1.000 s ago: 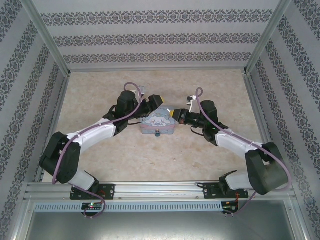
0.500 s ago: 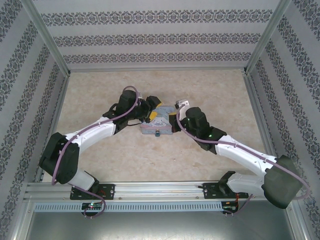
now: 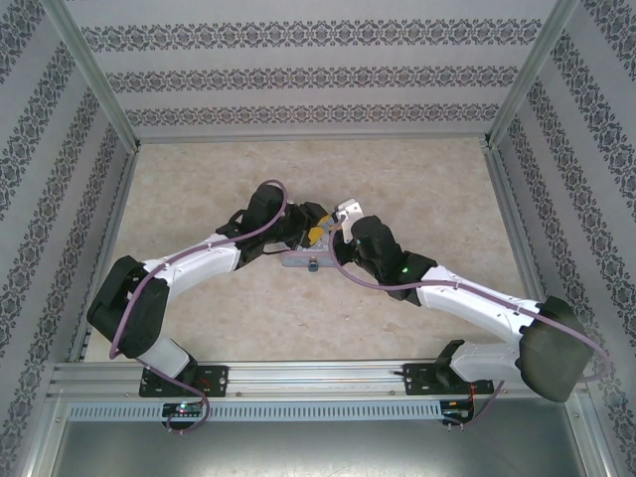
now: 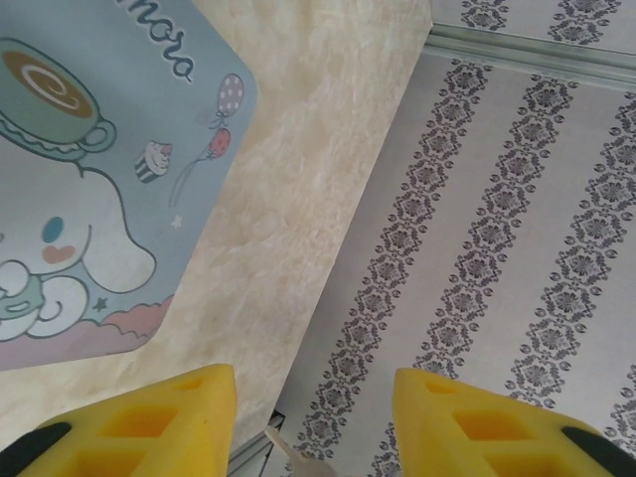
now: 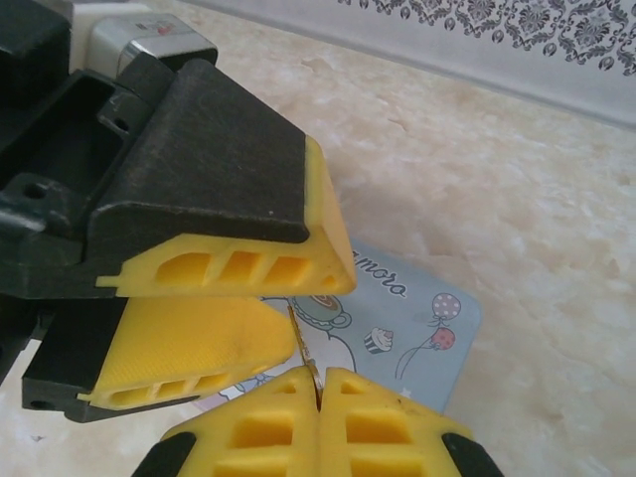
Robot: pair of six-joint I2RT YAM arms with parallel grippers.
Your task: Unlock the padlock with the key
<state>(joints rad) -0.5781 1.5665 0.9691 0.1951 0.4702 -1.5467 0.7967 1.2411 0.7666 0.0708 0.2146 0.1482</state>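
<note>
While the right claw pinches the key and the left claw stands spread, the padlock sits untouched, apparently not yet unlocked.

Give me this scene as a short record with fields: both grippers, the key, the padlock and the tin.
left gripper: jaws apart, over the tin, close to the right gripper
right gripper: shut on the key
key: thin metal sliver standing up from the right gripper's closed fingertips, beside the left gripper's yellow pads
tin: light blue, cartoon lid, lying flat on the table
padlock: small dark piece at the tin's near edge; too small to tell if it is locked
</note>
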